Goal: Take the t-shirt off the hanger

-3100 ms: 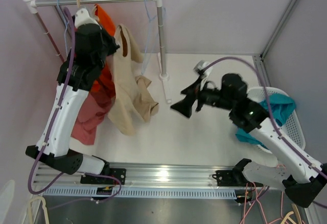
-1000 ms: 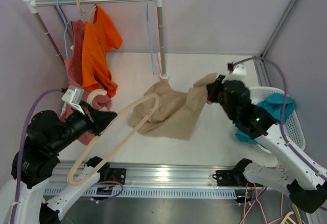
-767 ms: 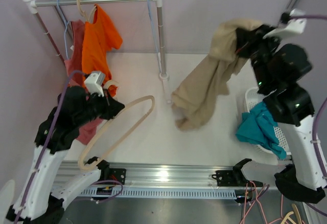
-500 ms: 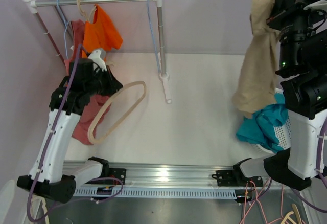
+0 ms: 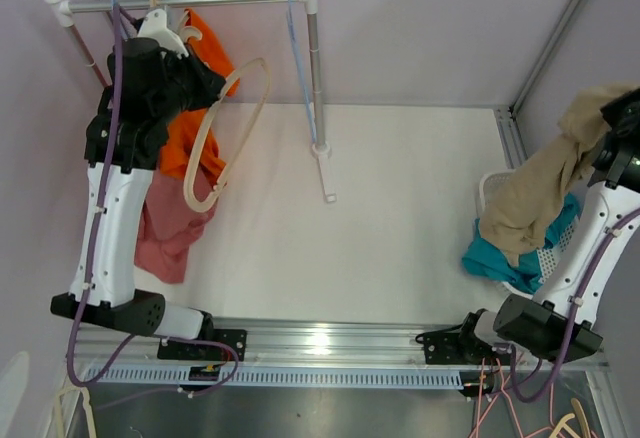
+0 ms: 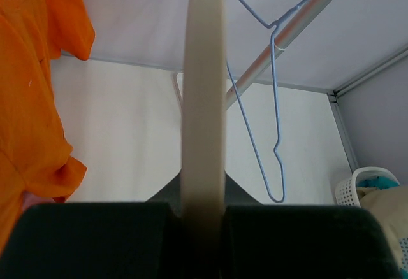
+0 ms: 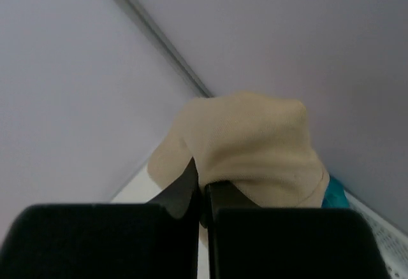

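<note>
The beige t-shirt (image 5: 540,193) is off the hanger and hangs from my right gripper (image 5: 618,123) at the far right, draping down onto the white basket (image 5: 492,186). In the right wrist view my right gripper (image 7: 205,196) is shut on a fold of the t-shirt (image 7: 255,142). The cream hanger (image 5: 228,123) is bare. My left gripper (image 5: 212,86) is shut on it, high up beside the rail (image 5: 200,1). In the left wrist view the hanger (image 6: 203,88) runs straight up between the jaws of my left gripper (image 6: 203,193).
An orange shirt (image 5: 190,128) and a pink garment (image 5: 170,233) hang at the rail's left end. A blue wire hanger (image 5: 296,48) hangs empty near the rack's right post (image 5: 317,78). A teal cloth (image 5: 490,258) lies in the basket.
My left arm has brought the bare hanger back to the rail. My right arm has swung the t-shirt to the right, over the basket.
</note>
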Action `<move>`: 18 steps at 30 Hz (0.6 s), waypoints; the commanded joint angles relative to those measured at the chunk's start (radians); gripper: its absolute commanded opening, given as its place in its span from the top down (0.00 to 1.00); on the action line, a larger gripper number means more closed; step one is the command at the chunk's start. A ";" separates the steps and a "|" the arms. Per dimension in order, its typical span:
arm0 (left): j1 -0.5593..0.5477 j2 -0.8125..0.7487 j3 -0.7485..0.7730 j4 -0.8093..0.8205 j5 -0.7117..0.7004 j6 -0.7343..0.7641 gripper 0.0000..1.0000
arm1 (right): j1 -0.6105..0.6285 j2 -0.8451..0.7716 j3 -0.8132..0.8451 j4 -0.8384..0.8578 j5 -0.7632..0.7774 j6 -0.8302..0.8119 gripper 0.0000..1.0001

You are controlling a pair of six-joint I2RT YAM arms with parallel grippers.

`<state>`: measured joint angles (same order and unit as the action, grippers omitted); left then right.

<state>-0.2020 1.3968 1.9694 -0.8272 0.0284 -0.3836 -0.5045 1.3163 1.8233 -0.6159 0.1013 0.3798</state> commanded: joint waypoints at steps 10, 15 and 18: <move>0.010 0.229 0.238 0.147 0.070 0.046 0.99 | -0.088 -0.256 -0.849 0.134 0.001 0.278 0.98; 0.009 0.258 0.258 0.183 0.071 0.098 0.99 | -0.089 -0.236 -0.768 0.059 0.078 0.251 0.01; 0.009 0.283 0.269 0.200 0.070 0.114 0.99 | -0.085 -0.253 -0.609 0.016 0.051 0.190 0.01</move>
<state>-0.1997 1.6684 2.1895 -0.7116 0.0792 -0.3122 -0.5877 1.1198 1.0286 -0.6437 0.1329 0.6060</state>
